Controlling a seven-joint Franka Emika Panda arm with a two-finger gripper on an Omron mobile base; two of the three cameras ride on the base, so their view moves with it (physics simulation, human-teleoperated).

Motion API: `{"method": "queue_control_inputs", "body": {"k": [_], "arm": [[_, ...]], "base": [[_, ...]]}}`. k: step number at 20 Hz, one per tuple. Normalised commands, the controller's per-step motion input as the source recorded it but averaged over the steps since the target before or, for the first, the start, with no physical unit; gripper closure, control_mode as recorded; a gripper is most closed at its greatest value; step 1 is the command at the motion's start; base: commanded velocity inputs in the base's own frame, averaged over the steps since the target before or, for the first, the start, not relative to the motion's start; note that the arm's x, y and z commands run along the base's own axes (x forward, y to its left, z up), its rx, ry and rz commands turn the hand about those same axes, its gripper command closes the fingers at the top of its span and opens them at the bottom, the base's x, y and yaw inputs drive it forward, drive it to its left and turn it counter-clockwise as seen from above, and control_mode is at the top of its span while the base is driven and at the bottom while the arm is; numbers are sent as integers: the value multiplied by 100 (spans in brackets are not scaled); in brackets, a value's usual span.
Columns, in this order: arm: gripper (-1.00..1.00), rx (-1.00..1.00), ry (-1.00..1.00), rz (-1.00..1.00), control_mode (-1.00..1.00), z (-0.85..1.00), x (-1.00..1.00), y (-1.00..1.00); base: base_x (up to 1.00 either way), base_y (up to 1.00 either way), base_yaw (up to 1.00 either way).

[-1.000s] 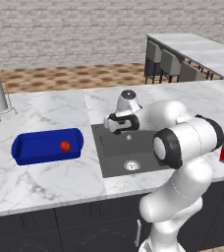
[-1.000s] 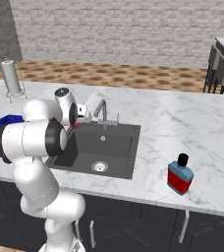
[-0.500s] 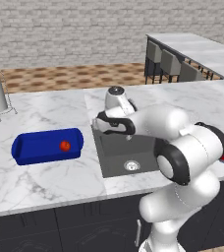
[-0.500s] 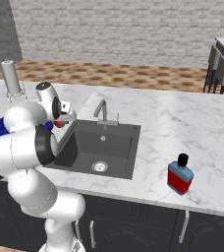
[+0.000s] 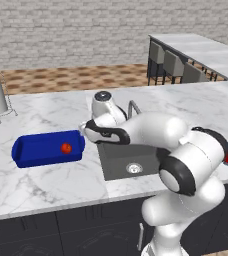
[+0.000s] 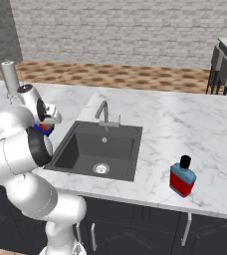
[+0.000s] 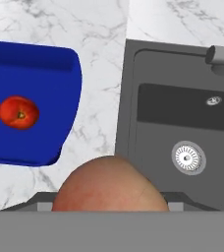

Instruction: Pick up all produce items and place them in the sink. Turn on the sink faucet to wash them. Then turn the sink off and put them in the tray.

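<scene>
**Apple on its way from sink to tray**

Apple (image 7: pixel 109 184), orange-red, sits clamped in the claw (image 5: pixel 86 131), filling the low middle of the hand view; the jaws stand fairly wide because the fruit is wide. A second ago the claw hung over the sink (image 5: pixel 131 160), close by the faucet (image 6: pixel 104 112); it has since swung leftward across the basin's edge and now hovers at the strip of counter (image 7: pixel 101 98) between sink and tray (image 5: pixel 46 148). That reads as the last leg of the job: washing looks done, no water shows at the faucet, and the fruit is being carried to its final place.

Containers, taken from the claw:
- Tray, just ahead and to the claw's left in the hand view, already holds the tomato (image 7: pixel 18 112), lying toward the sink end of the blue floor. Room is left beside it, mostly farther from the claw.
- Sink, to the claw's right and falling behind it, shows bare dark floor and the drain (image 7: pixel 188 157); no fruit lies in it.

Next, by my judgement, the claw needs to travel further over the tray rim, lower, and release clear of the tomato.
</scene>
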Motion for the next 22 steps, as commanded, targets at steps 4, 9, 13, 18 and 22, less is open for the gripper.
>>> {"method": "queue_control_inputs", "body": {"k": [4, 9, 13, 18, 22], "arm": [[100, 0, 1, 0, -100, 0, 10, 52], [100, 0, 3, 0, -100, 0, 5, 58], [100, 0, 2, 0, -100, 0, 6, 50], [100, 0, 0, 0, -100, 0, 28, 27], [100, 0, 0, 0, -100, -13, 53, 4]], "base": [[0, 0, 0], [0, 0, 0], [0, 0, 0], [0, 0, 0], [0, 0, 0]]}}
